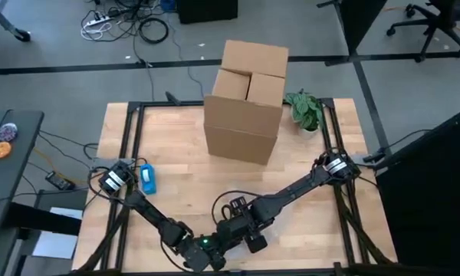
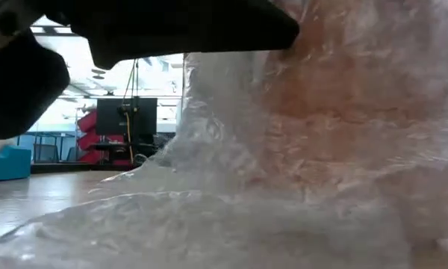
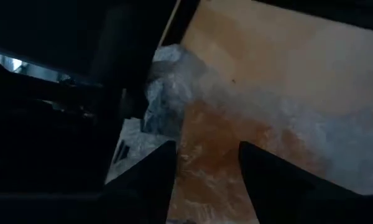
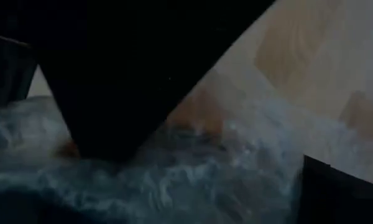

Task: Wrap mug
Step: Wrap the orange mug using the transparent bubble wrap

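A sheet of clear bubble wrap (image 2: 231, 217) lies on the table near its front edge and rises in a bunched heap (image 2: 336, 112). An orange-brown shape, probably the mug (image 2: 343, 90), shows through the heap. My left gripper (image 3: 202, 168) is open, low at the front edge, one finger on each side of the wrapped orange shape (image 3: 205, 143). My right gripper (image 4: 205, 168) is open just beyond it, with wrap (image 4: 193, 180) lying between its fingers. In the high view both grippers (image 1: 203, 247) (image 1: 241, 222) meet there, and the wrap barely shows. My left gripper stands with its fingers (image 3: 155, 168) on either side of the wrap over the orange shape; I cannot tell whether they touch it. My right gripper has one finger (image 4: 112, 106) down against the bunched wrap (image 4: 143, 168), coming from above; the place where they meet is dark.
A large cardboard box (image 1: 245, 100) stands at the table's far middle, with a green plant sprig (image 1: 307, 109) to its right. A small blue object (image 1: 149, 179) lies at the left by the left arm's base. Bare wood lies between the box and the grippers.
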Controlling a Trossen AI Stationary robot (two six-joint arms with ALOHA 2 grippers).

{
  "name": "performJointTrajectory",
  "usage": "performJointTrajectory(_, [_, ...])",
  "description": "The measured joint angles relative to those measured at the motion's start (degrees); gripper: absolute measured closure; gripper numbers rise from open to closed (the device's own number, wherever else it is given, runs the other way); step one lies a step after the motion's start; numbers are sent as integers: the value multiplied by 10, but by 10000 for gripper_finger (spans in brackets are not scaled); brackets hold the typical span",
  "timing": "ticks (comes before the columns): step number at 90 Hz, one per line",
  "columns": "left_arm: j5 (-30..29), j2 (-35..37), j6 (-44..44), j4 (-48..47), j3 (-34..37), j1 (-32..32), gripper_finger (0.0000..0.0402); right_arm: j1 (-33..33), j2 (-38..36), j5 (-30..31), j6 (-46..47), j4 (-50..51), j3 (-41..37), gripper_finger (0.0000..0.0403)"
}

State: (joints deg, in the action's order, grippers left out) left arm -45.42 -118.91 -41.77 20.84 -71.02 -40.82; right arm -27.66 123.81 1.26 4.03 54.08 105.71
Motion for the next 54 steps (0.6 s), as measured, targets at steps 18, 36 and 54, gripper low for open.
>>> performJointTrajectory(18, [11,0,29,-6,0,-1,240,-2,-11,0,16,26,0,124])
performJointTrajectory(36, [15,-1,49,-11,0,-1,240,-6,-39,0,50,65,0,125])
performJointTrajectory(54, [24,-2,79,-24,1,-1,240,-13,-76,0,94,100,2,126])
